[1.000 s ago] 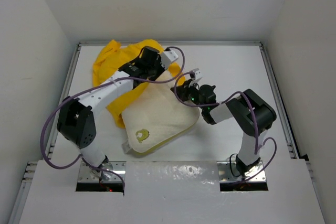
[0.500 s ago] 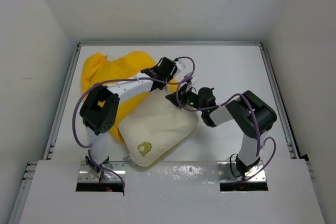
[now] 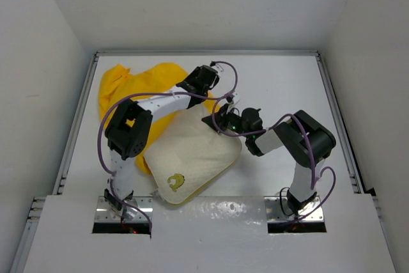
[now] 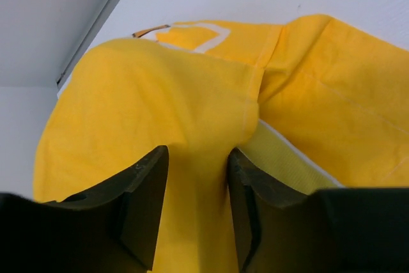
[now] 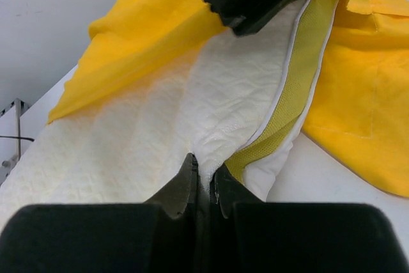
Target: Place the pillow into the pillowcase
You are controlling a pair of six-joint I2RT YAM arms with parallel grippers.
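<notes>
Right claw (image 5: 203, 180) pinches a corner of the pillow (image 5: 147, 132); left claw (image 4: 198, 183), just beside, is closing on the pillowcase (image 4: 147, 94).

You see the pillowcase (image 4: 160, 94) as thin yellow woven cloth, matt and smooth, with soft creases and a stitched hem across the upper part of the left wrist view. The pillow (image 5: 128, 132) is cream-white cloth with a quilted, pebbly surface, matt and soft. Its side band (image 5: 307, 62), at the upper right of the right wrist view, is a yellowish fine mesh weave edged in white piping. The left gripper (image 4: 195, 161) and the right gripper (image 5: 204, 169) look like dark matt plastic, faintly rough. From above, the table (image 3: 275, 81) is smooth matt white, the near ledge (image 3: 211, 212) at the bottom has a glossy sheen, and the mounting plates (image 3: 144, 205) are bare shiny metal.
</notes>
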